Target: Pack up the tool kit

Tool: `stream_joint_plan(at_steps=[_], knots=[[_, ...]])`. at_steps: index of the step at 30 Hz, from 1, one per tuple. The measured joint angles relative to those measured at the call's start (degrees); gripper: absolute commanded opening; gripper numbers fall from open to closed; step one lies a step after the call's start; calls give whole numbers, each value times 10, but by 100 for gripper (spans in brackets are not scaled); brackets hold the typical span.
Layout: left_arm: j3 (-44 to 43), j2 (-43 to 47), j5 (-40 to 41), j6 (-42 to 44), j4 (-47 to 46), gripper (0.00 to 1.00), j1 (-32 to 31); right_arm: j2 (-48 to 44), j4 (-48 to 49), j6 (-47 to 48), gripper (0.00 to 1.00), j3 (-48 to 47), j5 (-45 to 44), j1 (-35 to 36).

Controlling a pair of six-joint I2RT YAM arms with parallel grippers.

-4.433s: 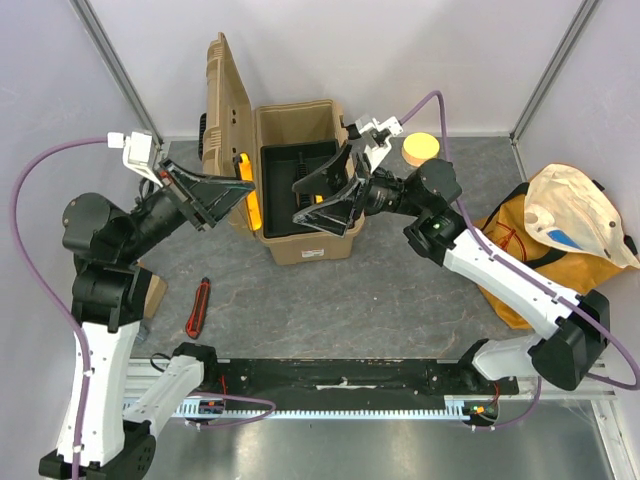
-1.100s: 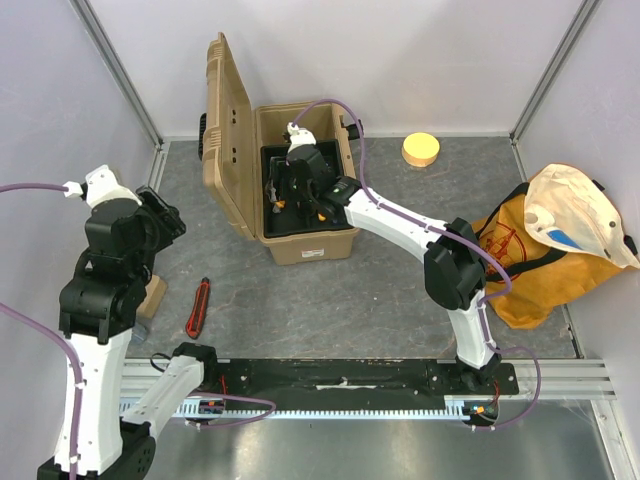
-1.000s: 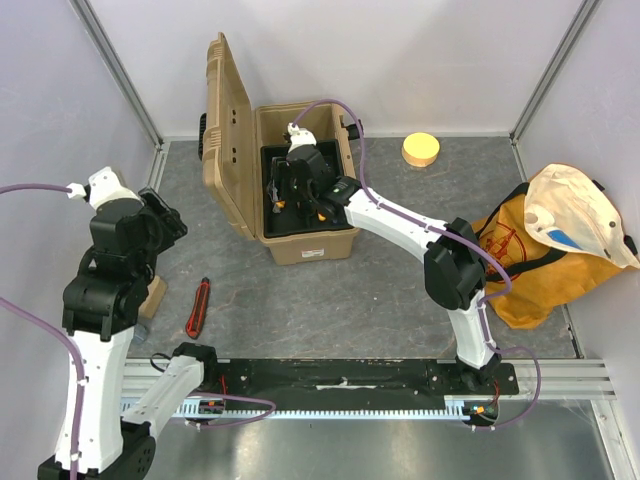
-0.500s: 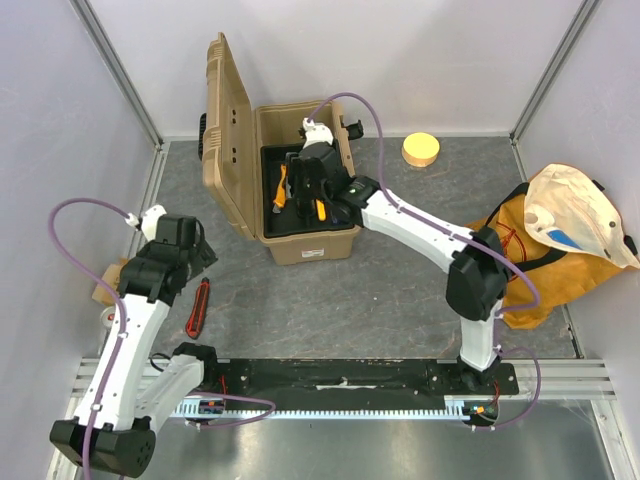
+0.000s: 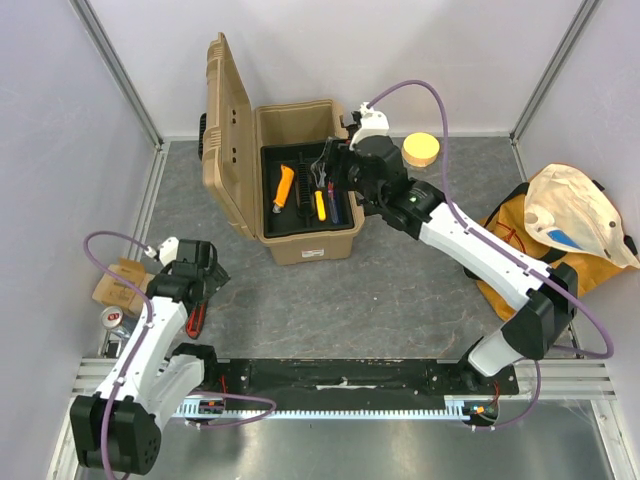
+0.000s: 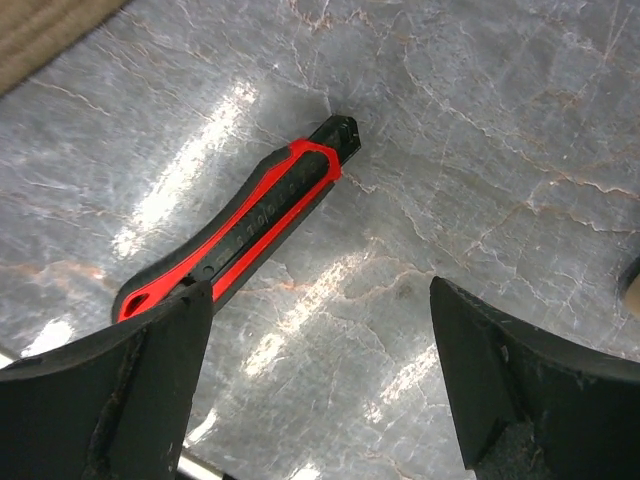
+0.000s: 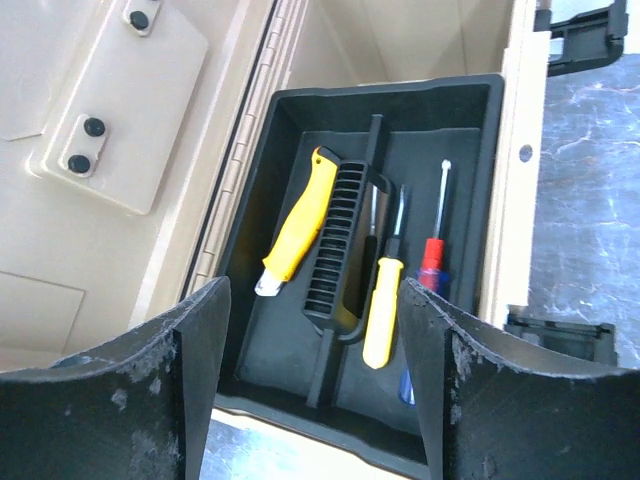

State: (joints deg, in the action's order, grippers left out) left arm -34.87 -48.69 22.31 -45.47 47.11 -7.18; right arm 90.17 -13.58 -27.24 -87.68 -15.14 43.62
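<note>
Two grippers, both empty.

Item one, nearest me: left gripper (image 6: pixel 320 350), fingers spread wide with nothing between them, hanging over the grey table (image 6: pixel 480 150).

Item two: red-and-black utility knife (image 6: pixel 240 235), flat on the table, its rear end under one finger.

Item three, farther out: tan toolbox (image 5: pixel 305 245), lid (image 5: pixel 222 110) standing open on the left.

Item four: right gripper (image 7: pixel 312 300), jaws apart and holding nothing, above the black tray (image 7: pixel 470 120).

Tray contents as I see them: yellow-handled knife (image 7: pixel 295 225) on one side of the ribbed handle (image 7: pixel 335 240); yellow screwdriver (image 7: pixel 380 310) and red-and-blue screwdriver (image 7: pixel 428 262) on the other.
</note>
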Motion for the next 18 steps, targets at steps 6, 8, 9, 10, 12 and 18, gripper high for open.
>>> stream_joint_plan(at_steps=[6,8,9,10,12,18], knots=[[50,-21,-41,0,-71,94,63,-36,2,-2,78,38,14,-17],[50,-43,-56,-1,-89,94,95,-43,2,-3,78,45,20,-19],[50,-56,-64,-3,-99,94,109,-47,2,-3,78,48,24,-20],[50,-67,-67,-4,-105,94,117,-49,1,-3,79,49,27,-21],[49,-96,-78,-9,-118,93,126,-52,2,-4,79,49,31,-23],[33,-133,-93,-10,-139,90,131,-58,2,-7,78,59,40,-29]])
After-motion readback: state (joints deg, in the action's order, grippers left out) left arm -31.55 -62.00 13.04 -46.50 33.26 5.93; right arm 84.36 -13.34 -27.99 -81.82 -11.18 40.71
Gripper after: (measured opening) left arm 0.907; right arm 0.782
